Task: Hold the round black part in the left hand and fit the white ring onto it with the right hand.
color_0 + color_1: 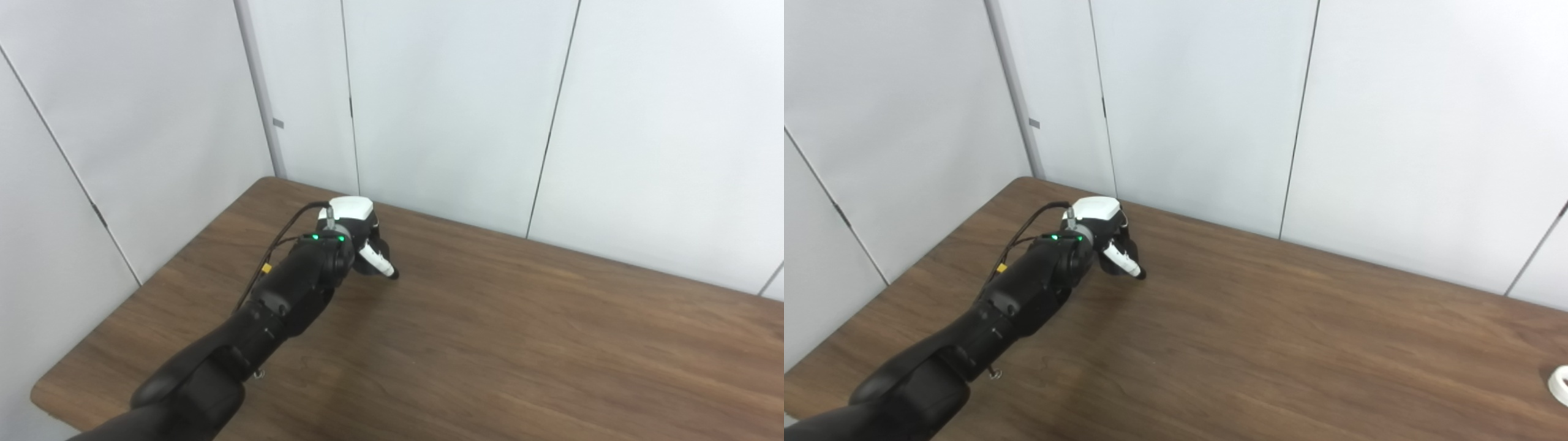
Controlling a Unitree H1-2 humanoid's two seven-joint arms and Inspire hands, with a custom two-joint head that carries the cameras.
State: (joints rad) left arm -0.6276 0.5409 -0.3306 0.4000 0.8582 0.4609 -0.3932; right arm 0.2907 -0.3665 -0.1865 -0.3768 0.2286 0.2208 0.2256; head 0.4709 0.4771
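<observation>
My left hand (361, 240) reaches to the far left part of the wooden table (490, 343), its white back facing up and its fingers curled down toward the tabletop. A dark rounded shape (381, 247) shows under the fingers; I cannot tell whether it is the round black part or part of the hand, nor whether the hand grips it. The white ring (1560, 384) lies on the table at the right edge of the right eye view, cut off by the frame. My right hand is out of sight.
White wall panels (459, 110) stand close behind the table's far edge and along its left side. The table's left corner (43, 392) is near my left arm (269, 306). A small screw-like item (995, 372) sticks out from the arm.
</observation>
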